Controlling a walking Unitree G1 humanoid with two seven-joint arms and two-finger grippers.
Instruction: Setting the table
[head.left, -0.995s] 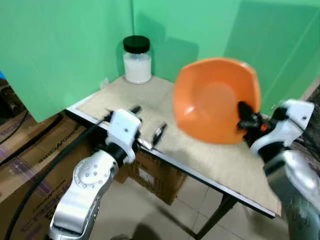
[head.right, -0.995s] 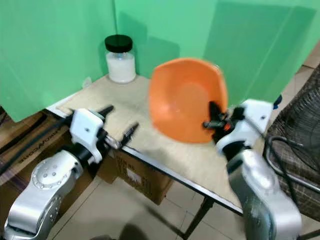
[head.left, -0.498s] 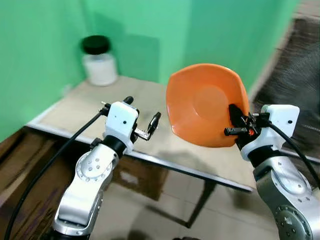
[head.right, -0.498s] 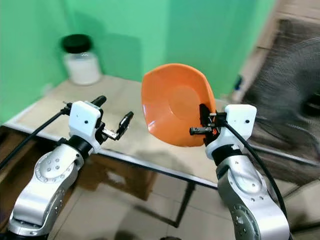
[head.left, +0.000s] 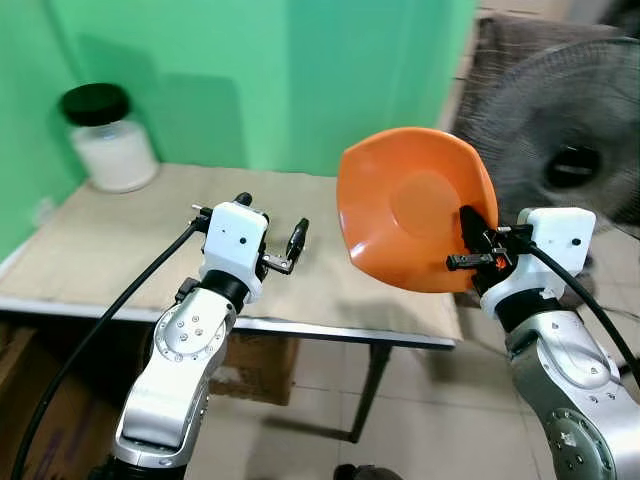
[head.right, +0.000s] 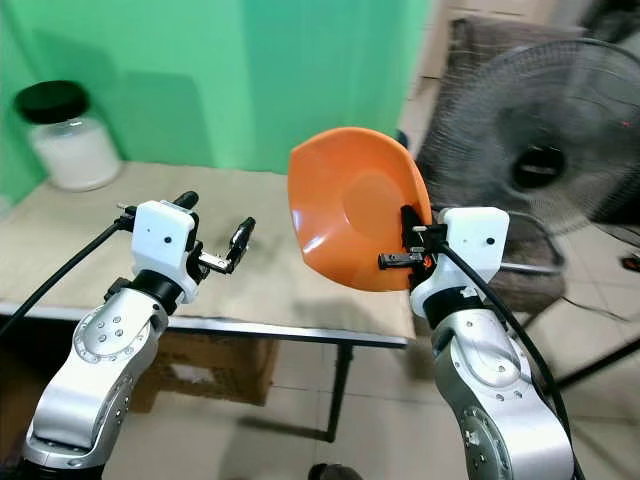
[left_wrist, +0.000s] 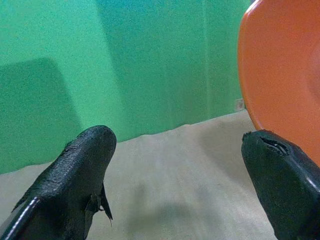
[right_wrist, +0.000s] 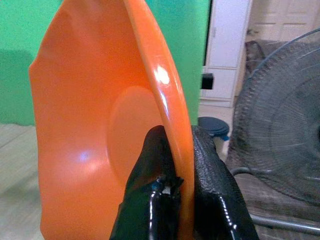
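the counter (head.left: 120, 250) is standing against the green wall, its beige top bare apart from a jar (head.left: 108, 140) at the far left corner. a fan (head.right: 540, 150) is sitting off to the right, beyond the counter's end. the plate (head.left: 415, 205) is hanging on edge in the air, above the counter's right end and near the front edge, its hollow facing the robot. the right gripper (head.left: 472, 250) is pinching the plate's lower right rim, one finger on each face. the left gripper (head.left: 272, 228) is hovering over the counter with fingers spread, gripping nothing. to set it well, i judge the wrist should be rolling the plate flat before lowering it, well inside the edge, and only then loosening the pinch.
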